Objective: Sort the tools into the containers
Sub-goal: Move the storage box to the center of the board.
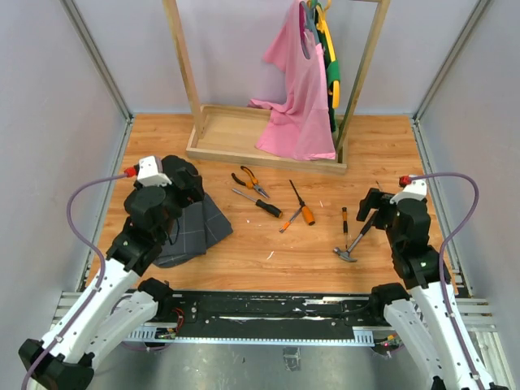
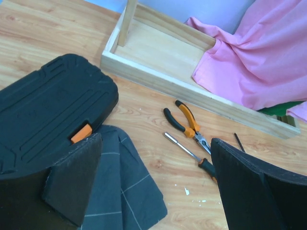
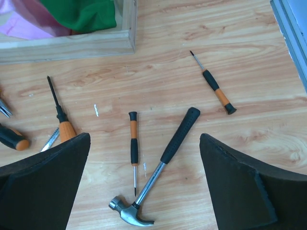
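Six tools counted from above, loose on the table [image 1: 244,256] between the arms: pliers [image 1: 250,180], long screwdriver [image 1: 258,203], orange screwdriver [image 1: 302,205], thin silver tool with an orange end, small screwdriver [image 1: 344,221] and hammer [image 1: 355,241]. Found a further screwdriver [image 3: 213,85] only through the right wrist, beyond the hammer's grip; could not make it out from above beside the right arm. Saw the case [image 2: 53,110] plainly only through the left wrist: shut, orange latch [image 2: 80,133] toward the camera, lying partly on grey fabric [image 1: 203,231], left of the pliers. From above, could not tell case from left gripper [image 2: 153,163], black on black. Caught a thin black rod [image 2: 239,142] right of the pliers, cut off by a finger; could not tell which tool. Saw only the pliers' tips at the right wrist view's edge. Found both arms bent, wrists tilted down: left gripper spread wide at the case's near edge, right gripper [image 3: 144,153] spread wide above hammer and small screwdriver, holding nothing
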You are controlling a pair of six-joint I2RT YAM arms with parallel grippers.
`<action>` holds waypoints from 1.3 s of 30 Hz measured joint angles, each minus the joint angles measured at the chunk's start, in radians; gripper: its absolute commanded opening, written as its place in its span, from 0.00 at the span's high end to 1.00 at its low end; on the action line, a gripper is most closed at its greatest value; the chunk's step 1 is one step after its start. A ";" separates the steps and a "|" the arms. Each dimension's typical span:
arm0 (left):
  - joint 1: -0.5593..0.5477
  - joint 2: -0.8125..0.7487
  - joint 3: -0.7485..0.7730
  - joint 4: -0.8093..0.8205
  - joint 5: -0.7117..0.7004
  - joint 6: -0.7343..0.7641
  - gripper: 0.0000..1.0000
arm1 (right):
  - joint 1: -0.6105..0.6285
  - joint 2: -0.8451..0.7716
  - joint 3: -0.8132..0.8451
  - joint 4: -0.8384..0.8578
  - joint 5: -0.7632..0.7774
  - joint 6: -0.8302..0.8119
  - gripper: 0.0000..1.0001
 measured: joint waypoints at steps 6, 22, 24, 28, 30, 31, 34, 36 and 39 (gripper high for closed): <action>0.056 0.131 0.123 -0.042 0.083 0.017 0.01 | -0.061 0.082 0.076 0.007 -0.086 0.021 0.02; 0.099 0.217 0.212 -0.109 0.149 0.022 0.01 | -0.125 0.330 0.198 -0.027 -0.183 0.087 0.02; 0.100 0.230 0.216 -0.115 0.156 0.018 0.01 | -0.127 0.371 0.213 -0.032 -0.217 0.086 0.02; 0.103 0.272 0.218 -0.135 0.167 -0.011 0.01 | -0.127 0.451 0.219 -0.046 -0.308 0.077 0.02; 0.104 0.302 0.218 -0.146 0.167 -0.033 0.01 | -0.127 0.485 0.219 -0.051 -0.357 0.071 0.02; 0.104 0.317 0.218 -0.153 0.164 -0.043 0.01 | -0.128 0.496 0.219 -0.053 -0.376 0.069 0.01; 0.104 0.355 0.213 -0.167 0.134 -0.077 0.01 | -0.128 0.512 0.219 -0.054 -0.422 0.064 0.01; 0.108 0.367 0.205 -0.177 0.099 -0.094 0.01 | -0.127 0.515 0.219 -0.054 -0.452 0.060 0.01; 0.152 0.381 0.198 -0.171 0.069 -0.100 0.03 | -0.126 0.513 0.219 -0.054 -0.482 0.058 0.02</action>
